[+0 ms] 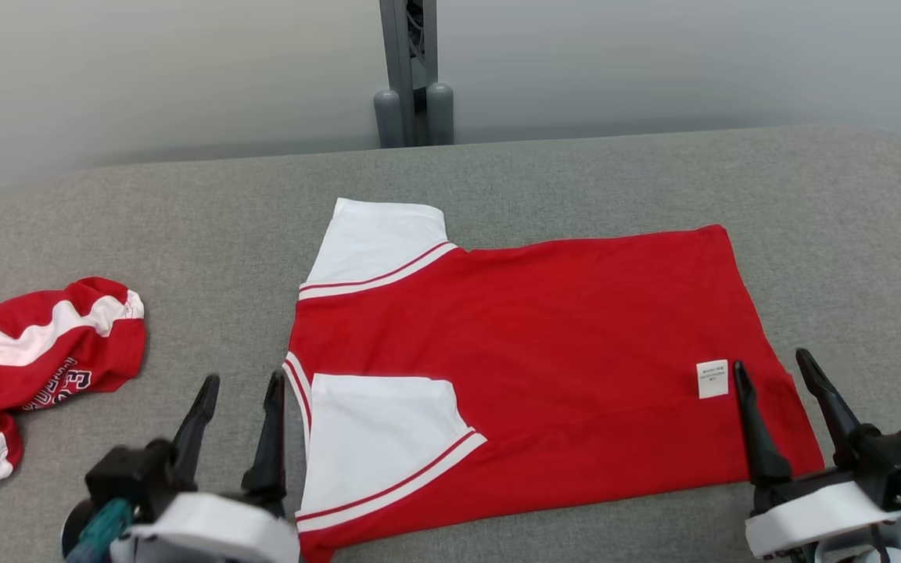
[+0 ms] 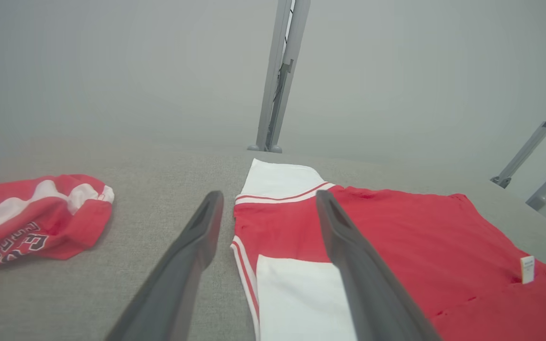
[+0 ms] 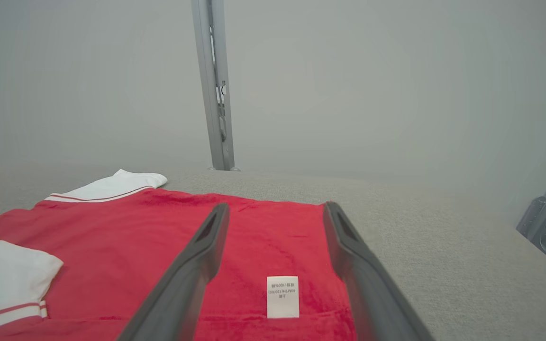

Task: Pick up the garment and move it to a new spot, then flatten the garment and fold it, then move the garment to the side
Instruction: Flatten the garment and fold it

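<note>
Right, the garment is lying flat across the middle of the frame on the grey table. It's looking folded once along its length. The near white sleeve is sitting on top at lower centre and the care label is showing at lower right.

The left gripper is sitting at lower left, just beside the collar end. The right gripper is at lower right, over the hem corner next to the label. Both sets of jaws are standing wide and holding nothing.

Risks as I'm judging them:
- A pinch catching only the top layer is going to peel the fold open.
- The left jaws are straddling the fabric edge, so closing there may be grabbing mostly table.
- Uneven pulls from the two ends are likely to skew it.
- A second red garment is lying bunched at far left, so a sideways move that way risks dragging over it.
</note>
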